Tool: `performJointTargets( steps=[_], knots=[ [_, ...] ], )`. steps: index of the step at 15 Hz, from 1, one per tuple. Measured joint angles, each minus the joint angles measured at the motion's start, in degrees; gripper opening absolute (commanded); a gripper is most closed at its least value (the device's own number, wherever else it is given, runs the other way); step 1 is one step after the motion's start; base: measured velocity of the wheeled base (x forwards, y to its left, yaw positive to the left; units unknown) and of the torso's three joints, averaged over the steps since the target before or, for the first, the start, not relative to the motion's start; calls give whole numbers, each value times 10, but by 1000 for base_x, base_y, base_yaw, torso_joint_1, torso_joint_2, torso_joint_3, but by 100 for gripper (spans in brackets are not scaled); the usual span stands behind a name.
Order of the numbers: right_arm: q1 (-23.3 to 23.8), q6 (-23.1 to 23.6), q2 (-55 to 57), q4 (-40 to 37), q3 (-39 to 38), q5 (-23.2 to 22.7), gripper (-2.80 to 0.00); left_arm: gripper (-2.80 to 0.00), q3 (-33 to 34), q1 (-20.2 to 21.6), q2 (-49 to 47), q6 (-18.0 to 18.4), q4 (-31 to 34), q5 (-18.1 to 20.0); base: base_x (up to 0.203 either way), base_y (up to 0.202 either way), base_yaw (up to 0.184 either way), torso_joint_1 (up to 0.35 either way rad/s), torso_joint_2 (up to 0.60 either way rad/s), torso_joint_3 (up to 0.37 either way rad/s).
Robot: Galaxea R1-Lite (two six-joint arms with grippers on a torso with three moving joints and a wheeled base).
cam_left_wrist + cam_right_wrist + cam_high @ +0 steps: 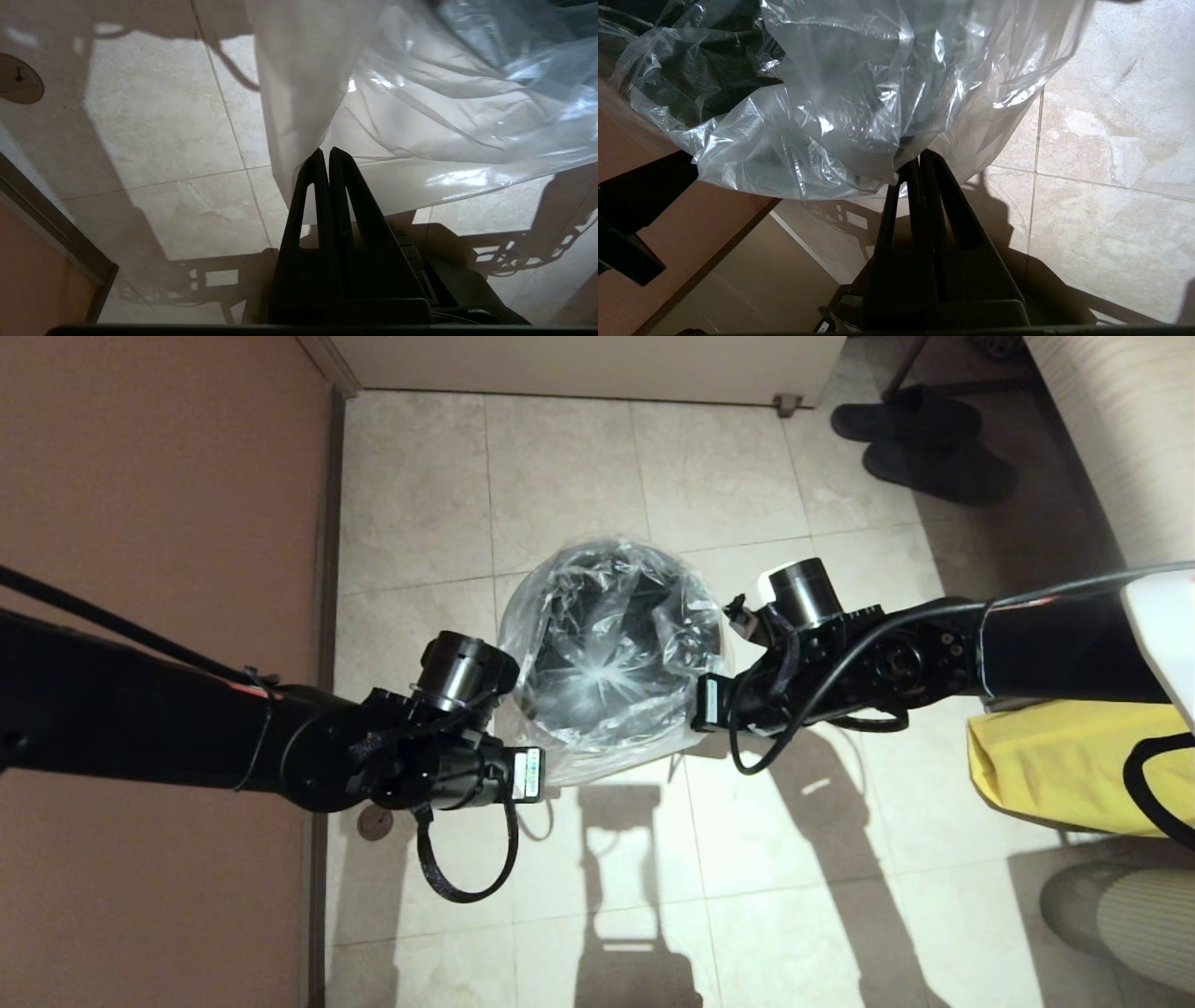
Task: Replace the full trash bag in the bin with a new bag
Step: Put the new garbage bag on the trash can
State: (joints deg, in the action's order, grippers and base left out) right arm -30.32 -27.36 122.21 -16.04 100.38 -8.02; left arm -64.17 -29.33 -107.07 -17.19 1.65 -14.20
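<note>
The bin (pixel 560 665) stands on the tiled floor in the middle of the head view, its glossy black inside showing through plastic. The new bag (pixel 611 616), clear and crinkly, is spread over the bin's mouth and hangs down its near side. My left gripper (pixel 324 151) is shut on the bag's edge (pixel 299 93) at the bin's left. My right gripper (pixel 917 161) is shut on the bag's crumpled edge (pixel 840 107) at the bin's right. In the head view both sets of fingers are hidden under the left wrist (pixel 448 747) and the right wrist (pixel 803 653).
A brown wall (pixel 159 523) runs close along the left. An opaque yellow sheet (pixel 1055 765) lies at the right, dark slippers (pixel 924 439) at the back right, a white cabinet (pixel 588 364) behind. A small round floor fitting (pixel 375 823) sits near the wall.
</note>
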Motion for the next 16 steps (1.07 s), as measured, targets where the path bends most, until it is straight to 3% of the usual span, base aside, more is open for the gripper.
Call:
performJointTargets(
  steps=[7, 11, 16],
  knots=[
    [8, 0, 4, 2, 0, 1, -280, -280, -3, 71, -9, 2, -45, 16, 0, 0, 0, 0, 0, 0],
    [12, 0, 3, 2, 1, 1, -280, -280, -3, 77, -13, -2, -49, 19, 0, 0, 0, 0, 0, 0],
    [17, -13, -9, -10, -11, 2, -280, -280, 37, 69, -19, -31, -156, 17, 0, 0, 0, 0, 0, 0]
  ],
)
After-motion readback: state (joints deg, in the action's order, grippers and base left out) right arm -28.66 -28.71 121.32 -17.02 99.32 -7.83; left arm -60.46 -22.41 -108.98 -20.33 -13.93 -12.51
